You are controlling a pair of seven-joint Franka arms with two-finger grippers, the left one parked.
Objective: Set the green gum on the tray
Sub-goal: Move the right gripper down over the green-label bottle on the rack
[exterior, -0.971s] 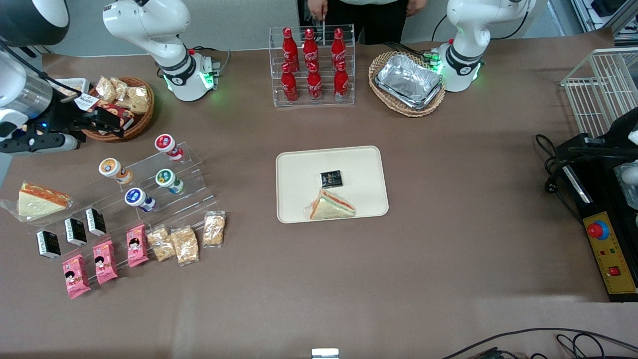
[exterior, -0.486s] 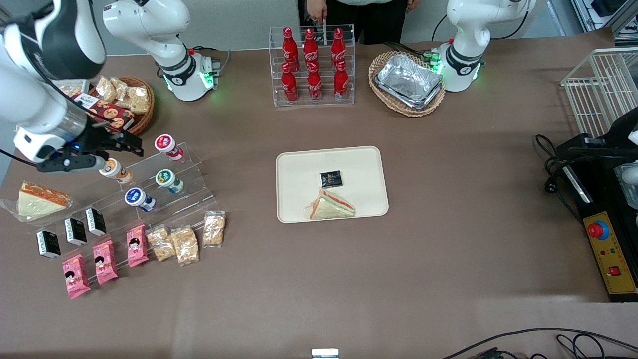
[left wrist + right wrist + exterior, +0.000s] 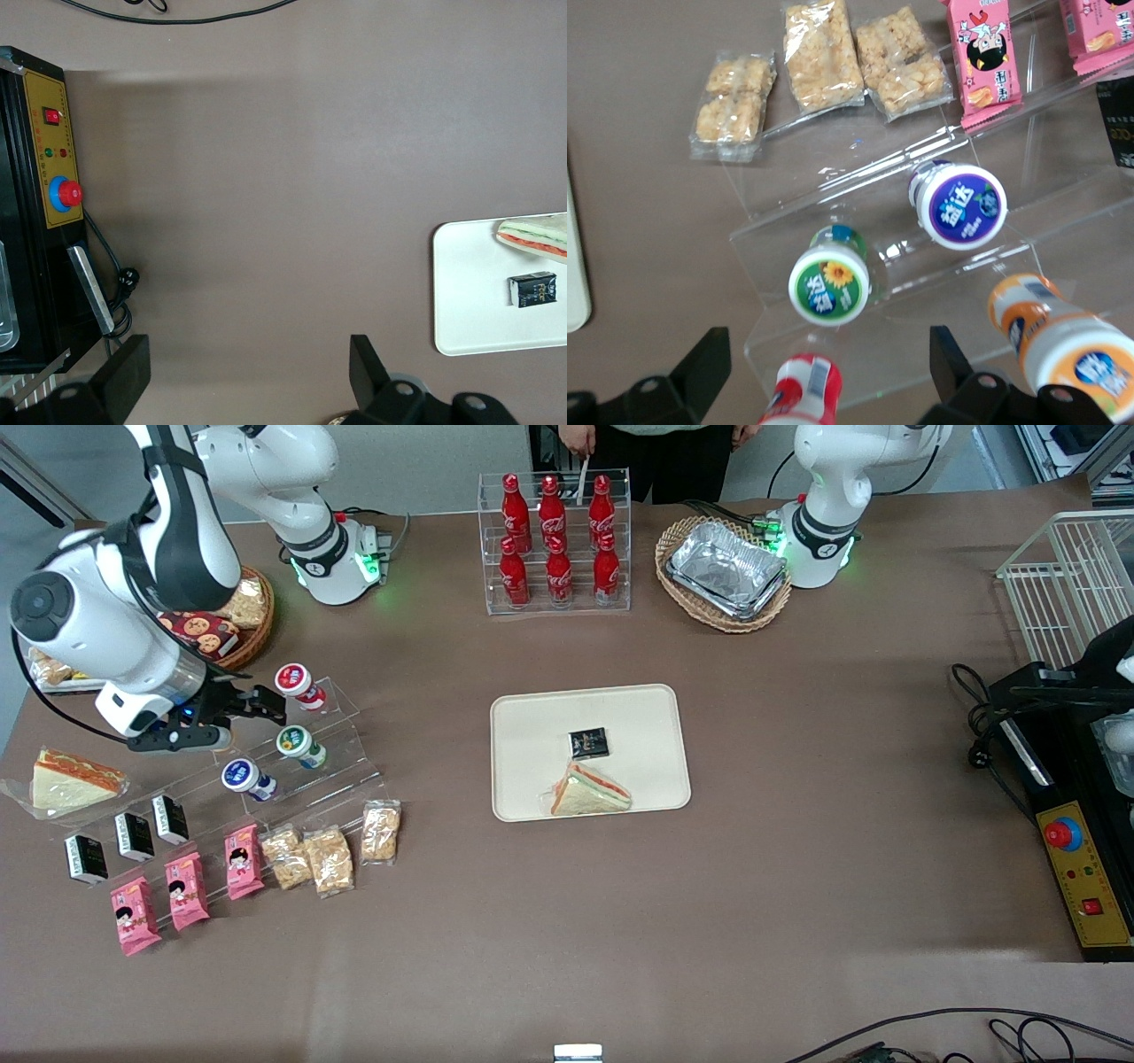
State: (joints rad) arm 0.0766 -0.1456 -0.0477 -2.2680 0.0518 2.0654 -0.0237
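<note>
The green gum (image 3: 299, 745), a small white bottle with a green lid, lies on a clear stepped acrylic stand (image 3: 345, 731) toward the working arm's end of the table. It also shows in the right wrist view (image 3: 829, 283). My right gripper (image 3: 262, 708) hovers open and empty high above the stand, between the green gum and the red-lidded bottle (image 3: 296, 682). In the wrist view the gripper (image 3: 828, 347) has its fingers (image 3: 707, 359) spread wide, apart from the gum. The beige tray (image 3: 532, 717) lies mid-table and holds a sandwich (image 3: 588, 790) and a black packet (image 3: 588, 741).
A blue-lidded bottle (image 3: 959, 205), an orange-lidded bottle (image 3: 1063, 345) and the red-lidded bottle (image 3: 802, 390) share the stand. Snack packets (image 3: 330, 857), pink packets (image 3: 184, 890), black boxes (image 3: 133, 835) and a wrapped sandwich (image 3: 66, 779) lie around it. A snack basket (image 3: 232, 615) stands farther from the camera.
The right arm has swung in from the table's edge over the stand. The gripper now sits above the gum bottles, covering the orange-lidded one in the front view.
</note>
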